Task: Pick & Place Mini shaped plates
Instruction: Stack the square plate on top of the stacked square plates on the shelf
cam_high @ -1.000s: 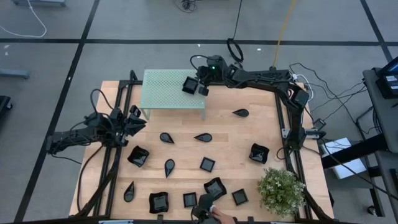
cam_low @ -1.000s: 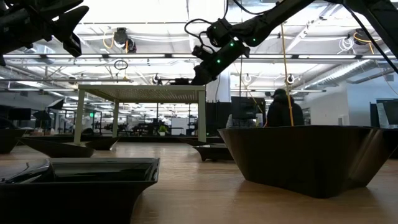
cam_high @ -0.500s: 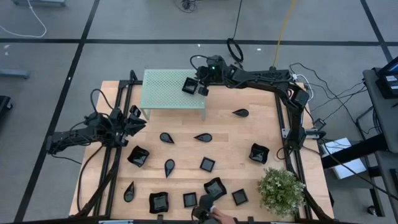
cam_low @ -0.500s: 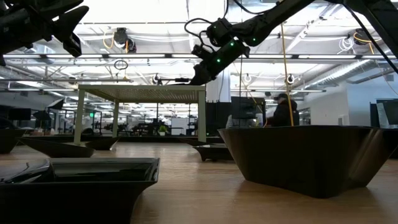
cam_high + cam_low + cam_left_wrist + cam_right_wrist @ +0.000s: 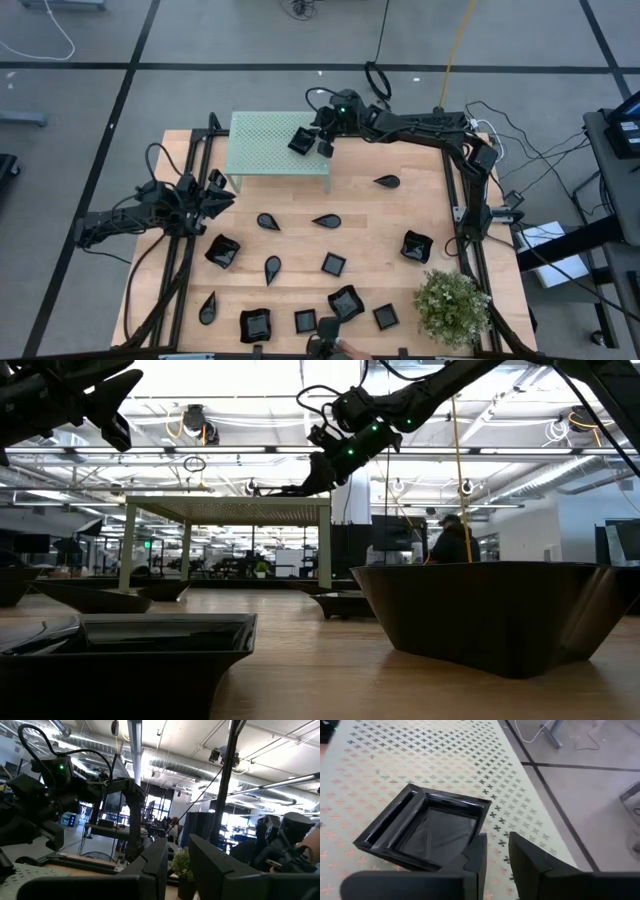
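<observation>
My right gripper is over the green perforated platform at the far side, part open beside a square black mini plate. The other mini plates lie flat on the wooden table: teardrops, squares and wavy-rimmed ones. My left gripper waits at the table's left edge, raised, with a narrow gap between its fingers and nothing in it. My right gripper is by the square plate's rim at one corner, not holding it. Both fingers stand outside the rim, on the same side. The fingers slant down from the table's right. The plate lies on the platform's top.
A potted plant stands at the near right corner. A person's hand shows at the near edge, beside a wavy plate. In the low view, large dishes stand close to the camera. The platform's left part is bare.
My right gripper has rolled a little in place. The square plate has turned with it and now lies on the platform, shifted slightly toward the table's left.
</observation>
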Motion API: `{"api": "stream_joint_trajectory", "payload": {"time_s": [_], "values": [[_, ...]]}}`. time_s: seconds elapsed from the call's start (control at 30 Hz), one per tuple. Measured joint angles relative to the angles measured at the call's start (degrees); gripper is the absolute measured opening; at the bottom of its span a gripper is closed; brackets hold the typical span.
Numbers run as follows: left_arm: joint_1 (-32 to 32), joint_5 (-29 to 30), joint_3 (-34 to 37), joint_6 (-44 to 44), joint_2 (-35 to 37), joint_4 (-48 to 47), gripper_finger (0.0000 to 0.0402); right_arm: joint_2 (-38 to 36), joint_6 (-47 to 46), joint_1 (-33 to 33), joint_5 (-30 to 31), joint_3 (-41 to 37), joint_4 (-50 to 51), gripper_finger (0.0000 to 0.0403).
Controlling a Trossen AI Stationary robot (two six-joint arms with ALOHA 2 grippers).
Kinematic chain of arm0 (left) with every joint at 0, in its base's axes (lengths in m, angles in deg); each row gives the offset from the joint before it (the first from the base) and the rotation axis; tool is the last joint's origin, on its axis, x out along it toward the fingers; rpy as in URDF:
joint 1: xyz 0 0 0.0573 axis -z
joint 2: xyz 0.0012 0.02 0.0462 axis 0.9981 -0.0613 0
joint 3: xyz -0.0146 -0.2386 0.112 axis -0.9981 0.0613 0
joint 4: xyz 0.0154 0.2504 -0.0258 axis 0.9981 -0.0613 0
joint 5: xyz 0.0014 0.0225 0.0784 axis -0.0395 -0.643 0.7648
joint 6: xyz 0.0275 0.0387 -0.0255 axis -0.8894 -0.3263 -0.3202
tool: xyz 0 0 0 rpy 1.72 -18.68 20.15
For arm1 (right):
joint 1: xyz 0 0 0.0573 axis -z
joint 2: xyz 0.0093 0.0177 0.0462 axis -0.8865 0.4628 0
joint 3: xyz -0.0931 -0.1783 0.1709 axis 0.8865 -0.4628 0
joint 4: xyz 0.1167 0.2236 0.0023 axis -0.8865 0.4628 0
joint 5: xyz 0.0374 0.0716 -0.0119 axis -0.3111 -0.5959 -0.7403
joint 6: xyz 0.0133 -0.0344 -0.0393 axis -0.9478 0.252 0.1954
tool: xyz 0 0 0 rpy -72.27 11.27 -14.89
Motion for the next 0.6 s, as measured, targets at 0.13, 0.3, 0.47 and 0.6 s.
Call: {"api": "stream_joint_trajectory", "payload": {"time_s": [0.13,0.3,0.47,0.6], "values": [[0.0,0.0,0.01,0.01,0.0,0.0,0.0081,0.0,-0.21,0.0,-1.25,0.0,-0.02,0.0071],[0.02,0.0,-0.01,0.0,0.0,0.02,0.0081,0.0,-0.9,0.47,-1.05,0.0,0.0,0.0071],[0.0,0.0,0.0,0.02,0.0,0.02,0.0081,-0.23,-4.7,1.6,-0.98,-0.02,0.03,0.0071],[0.02,0.0,0.01,0.0,0.0,0.02,0.0081,-1.82,-9.3,2.54,-1.16,-0.02,-0.73,0.0071]]}}
